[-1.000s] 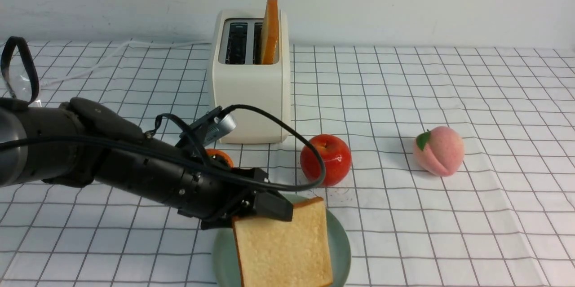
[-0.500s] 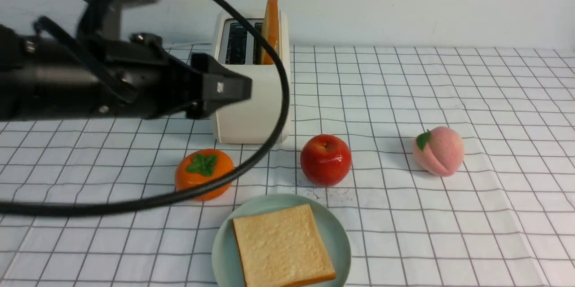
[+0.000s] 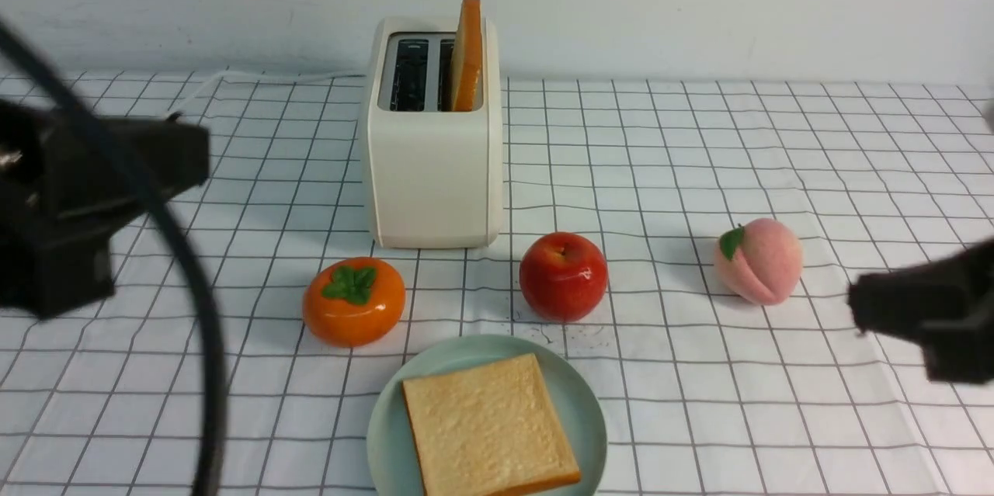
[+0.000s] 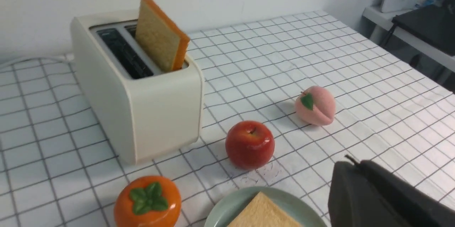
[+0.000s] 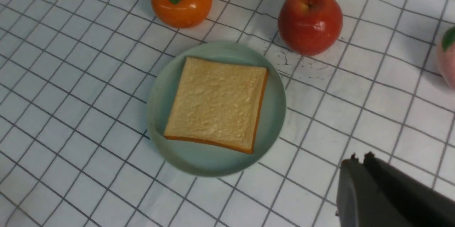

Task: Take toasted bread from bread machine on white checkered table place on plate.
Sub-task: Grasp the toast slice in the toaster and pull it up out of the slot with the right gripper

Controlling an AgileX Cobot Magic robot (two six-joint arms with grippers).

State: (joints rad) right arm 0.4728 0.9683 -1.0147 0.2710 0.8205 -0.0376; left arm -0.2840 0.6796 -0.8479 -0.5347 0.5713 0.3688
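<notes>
Two toast slices | plated slice (image 3: 488,426) lies flat on mint plate (image 3: 384,426) | standing slice (image 3: 467,53) upright in toaster (image 3: 431,170) slot | left gripper (image 4: 352,165), right gripper (image 5: 360,159): pressed together, empty | risk: skewed pull could snag crust and tip toaster onto tabletop (image 3: 699,131)

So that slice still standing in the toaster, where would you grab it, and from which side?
Grip the part of the slice that sticks out above the toaster, coming straight down from above. It stands upright with the rest sunk in its slot, so only the top is free. Pinch across its two broad faces, which point left and right.
</notes>
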